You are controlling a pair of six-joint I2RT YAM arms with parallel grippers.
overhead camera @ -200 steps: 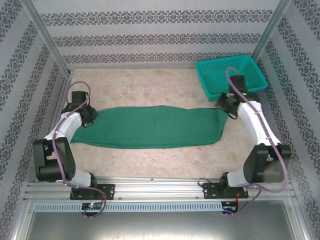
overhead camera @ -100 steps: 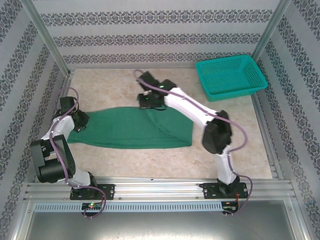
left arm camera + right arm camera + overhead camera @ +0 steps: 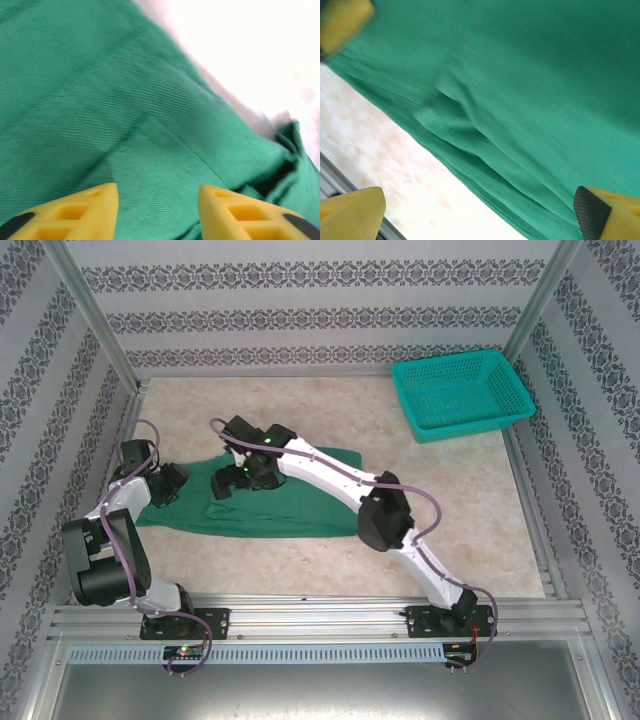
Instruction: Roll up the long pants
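patterned walls stand around the pale table (image 3: pixel 450 500), and the teal basket (image 3: pixel 460 390) sits in the far right corner, well apart from the work. a second ago the long pants (image 3: pixel 290 512) lay stretched across the table, almost to the basket. now they are much shorter, because the right end was carried over to the left and laid on top. we judge this is a first fold and not yet a real roll, so the rolling is only started.

the right arm reaches low and far across to the left, with its elbow over the right edge of the cloth. the right pincer (image 3: pixel 222 486) has just opened wide and holds nothing; the cloth lies loose below it. the left arm is bent close at the left end of the pants. the left pincer (image 3: pixel 156 200) has opened about half, with flat cloth under it and nothing pinched.
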